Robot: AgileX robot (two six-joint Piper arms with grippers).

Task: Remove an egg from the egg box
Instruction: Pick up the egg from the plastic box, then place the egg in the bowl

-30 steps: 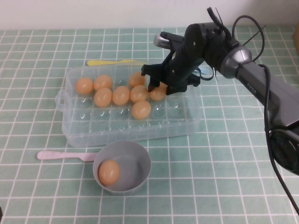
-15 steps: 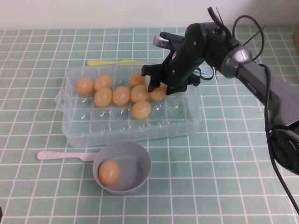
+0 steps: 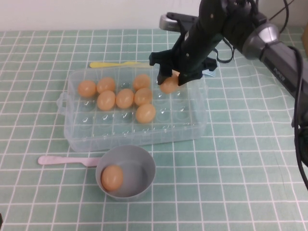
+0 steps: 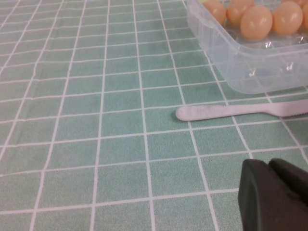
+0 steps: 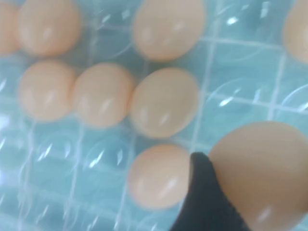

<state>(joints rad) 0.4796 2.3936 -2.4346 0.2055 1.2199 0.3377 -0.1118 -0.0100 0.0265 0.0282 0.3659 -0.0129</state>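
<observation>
On the bench's left side, the left gripper (image 4: pixel 272 195) was seen only in its own wrist view, parked low over the tiles near a pink spatula (image 3: pixel 67 160); its fingers were pressed together. No risk was expected from it unless it was moved into the egg box (image 3: pixel 77 132).

Further right, a grey bowl (image 3: pixel 147 166) with one egg in it was placed just in front of the box, and seven eggs were seated in the box dimples. A yellow spatula (image 3: pixel 115 64) was lying behind the box.

Over the box's far right part, the right gripper (image 3: pixel 169 83) was pinching the egg (image 3: pixel 169 85), lifted clear of the dimples and above the rim.

Failure modes judged:
- Smooth, rounded shell held on a narrow contact: slip and drop back into the box could be caused by a jerk or a loosened pinch.
- Egg could be cracked if squeezed harder.
- Box rim or the neighbouring eggs could be clipped if the egg was carried sideways too low.
- Light box could be shifted on the bench by any such contact.
</observation>
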